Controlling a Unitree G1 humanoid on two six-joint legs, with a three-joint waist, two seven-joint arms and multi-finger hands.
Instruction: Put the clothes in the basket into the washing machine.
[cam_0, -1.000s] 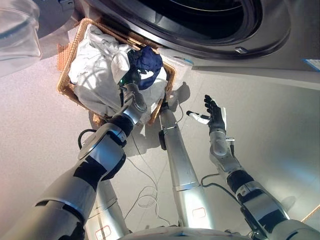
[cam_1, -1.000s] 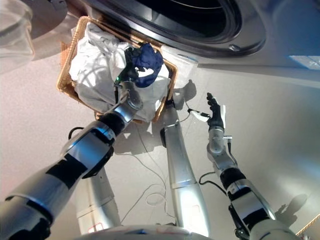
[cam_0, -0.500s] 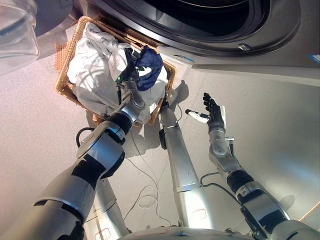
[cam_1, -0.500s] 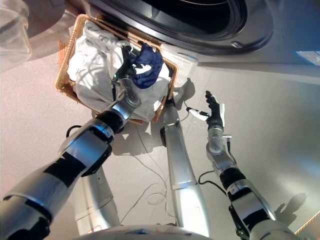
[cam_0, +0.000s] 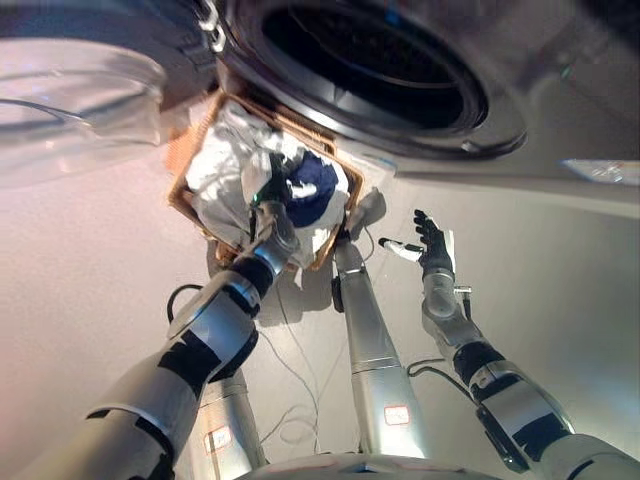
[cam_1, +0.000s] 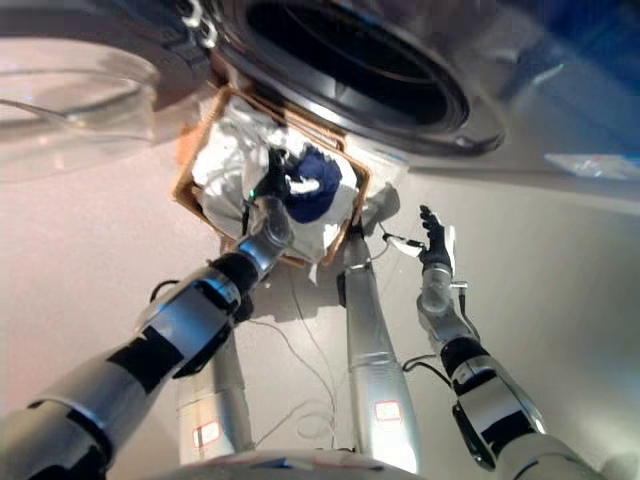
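Observation:
A wicker basket (cam_0: 178, 190) stands on the floor just below the washing machine's round drum opening (cam_0: 370, 70). It is heaped with white clothes (cam_0: 222, 172), and a dark blue garment (cam_0: 316, 180) lies on top at its right side. My left hand (cam_0: 271, 190) reaches into the basket, its fingers curled on the left edge of the blue garment (cam_1: 312, 186). My right hand (cam_0: 432, 242) hovers over the floor to the right of the basket, palm up and fingers straight, holding nothing.
The washer's clear glass door (cam_0: 75, 110) hangs swung out at the upper left, beside the basket. The machine's grey front panel (cam_0: 560, 110) runs along the top right. Pale floor (cam_0: 90, 280) lies left of the arms.
The camera has tilted, so the whole picture has shifted and more of the drum and door shows. My left hand stays on the blue garment; my right hand keeps its pose.

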